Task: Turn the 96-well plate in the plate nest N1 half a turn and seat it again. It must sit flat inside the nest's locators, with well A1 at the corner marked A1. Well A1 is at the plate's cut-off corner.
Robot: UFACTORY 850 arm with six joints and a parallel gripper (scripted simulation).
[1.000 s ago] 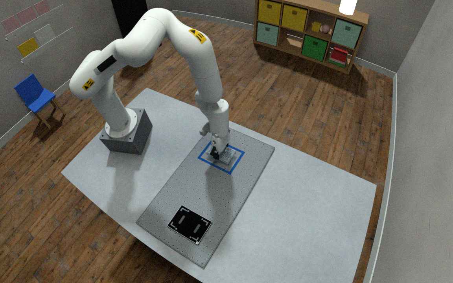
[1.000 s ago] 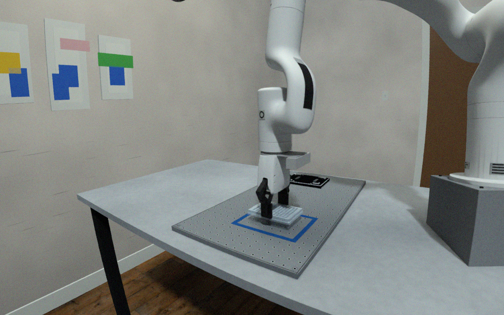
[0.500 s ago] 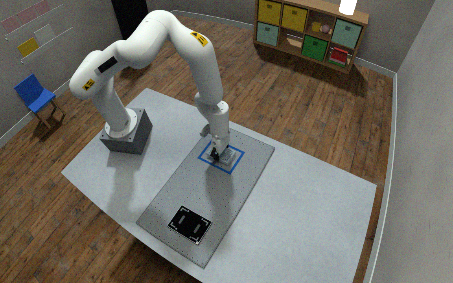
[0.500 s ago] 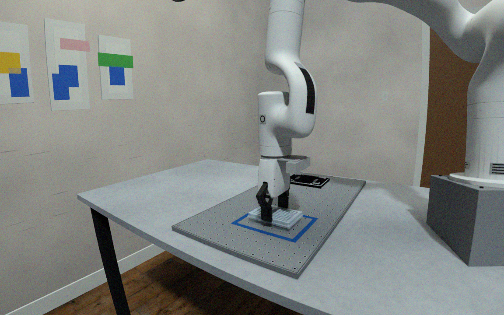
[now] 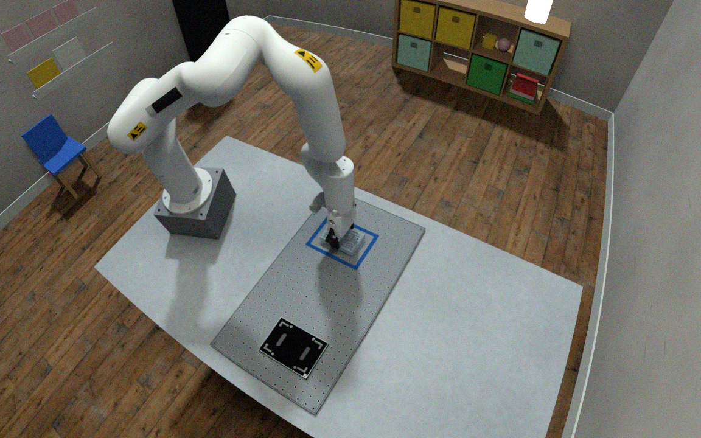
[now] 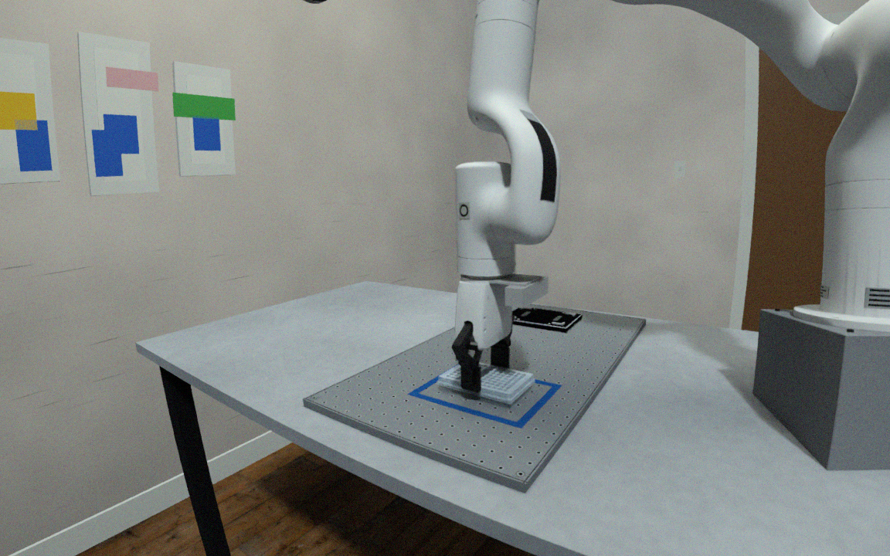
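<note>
The clear plastic 96-well plate is gripped across its width by the black two-finger gripper, set inside the blue-taped square, probably for regrasping.

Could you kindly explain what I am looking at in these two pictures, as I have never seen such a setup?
A white six-joint robot arm stands on a grey block on a pale grey table. One picture looks down from above; the other looks across from the side. On the table lies a grey perforated metal board with a blue-outlined square and a black plate nest. The arm's black two-fingered tool is shut on a clear plastic 96-well plate, low within the blue square.
</note>
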